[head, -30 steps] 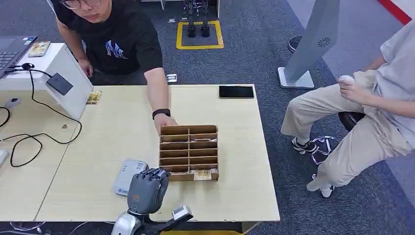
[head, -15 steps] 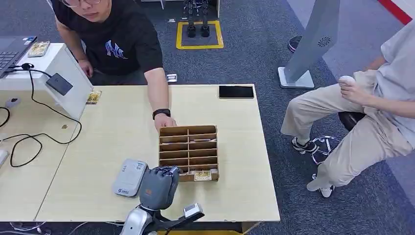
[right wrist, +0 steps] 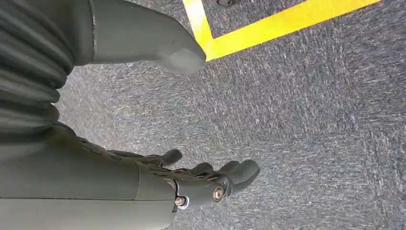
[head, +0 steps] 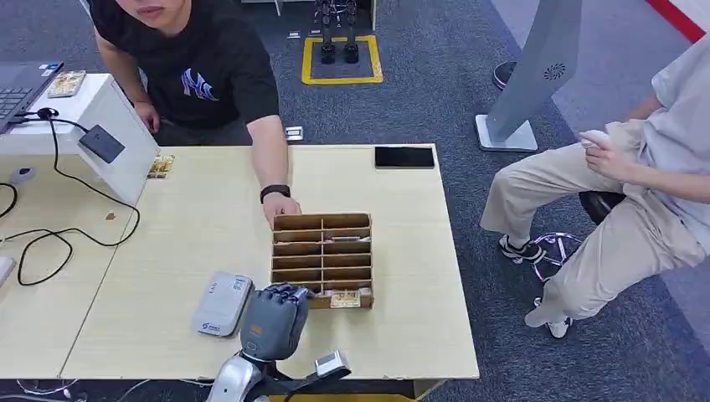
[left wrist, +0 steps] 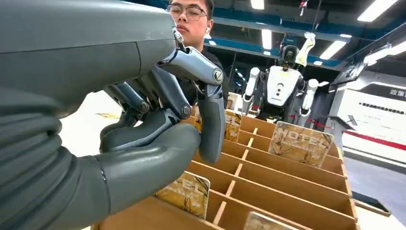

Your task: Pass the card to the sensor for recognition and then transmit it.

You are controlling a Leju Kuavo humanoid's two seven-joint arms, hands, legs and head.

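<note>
Where head view hides them, cards (left wrist: 300, 143) upright.

Patterned card (head: 345, 298) upright in cardboard rack's (head: 323, 223) nearest row; grey sensor (head: 222, 303) alongside.

grey carpet floor (head: 435, 92), yellow floor marking (head: 342, 79), pale wooden table (head: 209, 226).
</note>
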